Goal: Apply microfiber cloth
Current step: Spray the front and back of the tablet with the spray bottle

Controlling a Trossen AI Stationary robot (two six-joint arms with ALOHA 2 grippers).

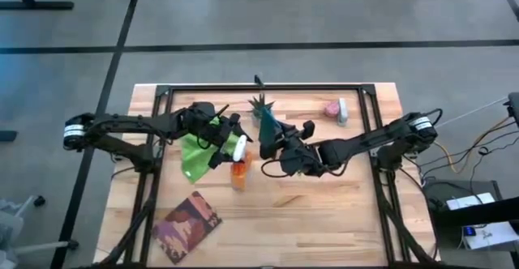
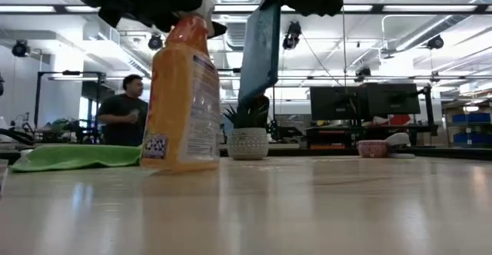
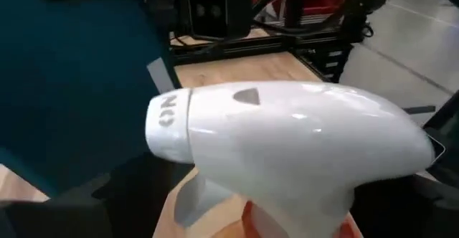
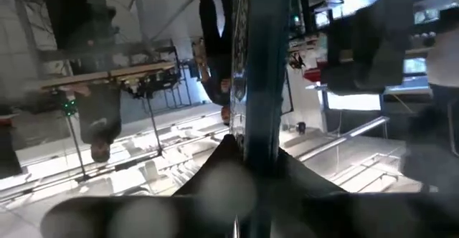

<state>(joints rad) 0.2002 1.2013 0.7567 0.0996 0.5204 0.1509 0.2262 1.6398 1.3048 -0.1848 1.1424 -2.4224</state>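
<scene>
Two hands busy — left hand [image 1: 229, 149] clamping spray bottle [image 1: 238, 168] beside microfiber cloth [image 1: 195, 153], right hand [image 1: 276, 142] clamping tablet [image 1: 268, 126].

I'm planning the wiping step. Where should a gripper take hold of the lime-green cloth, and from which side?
The microfiber cloth lies flat and slightly rumpled on the table, beside the orange spray bottle, which the left gripper is at. Probably best to pinch a raised fold near its free corner facing the patterned book, coming straight down from above, away from the bottle.

Lime-green microfiber cloth [image 1: 197, 151], rumpled, flat on the table's left half.
</scene>
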